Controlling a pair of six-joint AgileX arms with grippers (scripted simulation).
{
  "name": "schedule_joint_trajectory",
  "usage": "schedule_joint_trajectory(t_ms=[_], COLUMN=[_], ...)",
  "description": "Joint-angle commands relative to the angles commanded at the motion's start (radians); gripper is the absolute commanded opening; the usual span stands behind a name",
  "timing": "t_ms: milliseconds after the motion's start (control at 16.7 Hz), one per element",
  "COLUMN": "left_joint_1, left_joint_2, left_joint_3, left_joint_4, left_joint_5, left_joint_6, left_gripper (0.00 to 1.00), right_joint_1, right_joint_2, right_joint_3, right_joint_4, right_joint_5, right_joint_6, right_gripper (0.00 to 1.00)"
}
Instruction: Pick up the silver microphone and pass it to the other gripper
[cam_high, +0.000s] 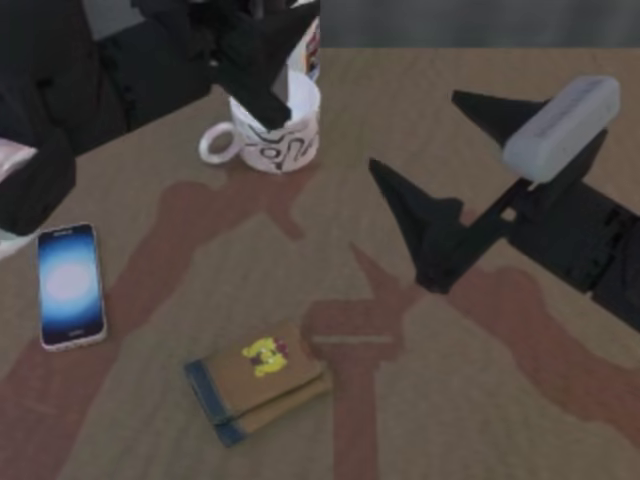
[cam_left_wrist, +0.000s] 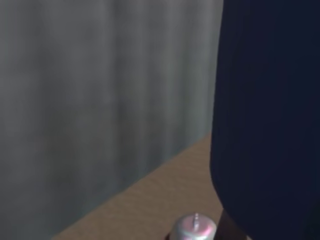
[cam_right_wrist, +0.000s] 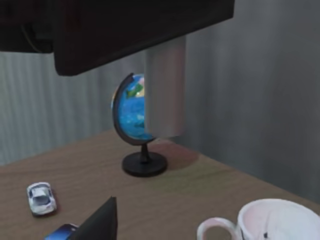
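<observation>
Above the table (cam_high: 480, 400), the right gripper (cam_high: 413, 128) hovers at the right, fingers spread wide. The left gripper (cam_high: 268, 70) hangs over the mug (cam_high: 285, 135), pinching the silver microphone (cam_right_wrist: 165, 90) upright in the air, in front of the globe (cam_right_wrist: 131, 112).

silver microphone (cam_right_wrist: 165, 90) is hanging upright at upper centre of the right wrist view, grey handle showing, apparently clamped in the left gripper (cam_high: 265, 85), upper centre of top view. right gripper (cam_high: 413, 130) is sitting right of centre, fingers spread wide.
</observation>
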Motion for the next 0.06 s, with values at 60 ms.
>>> schedule_joint_trajectory(t_ms=[60], left_joint_1=[0.003], left_joint_2=[-0.002], left_joint_3=[-0.002], left_joint_4=[0.0], left_joint_5=[0.003], left_joint_6=[0.0], left_gripper=[0.0], right_joint_1=[0.0], right_joint_2=[-0.004], right_joint_3=[-0.004], right_joint_4=[0.0], right_joint_5=[-0.001], right_joint_6=[0.0], right_gripper=[1.0])
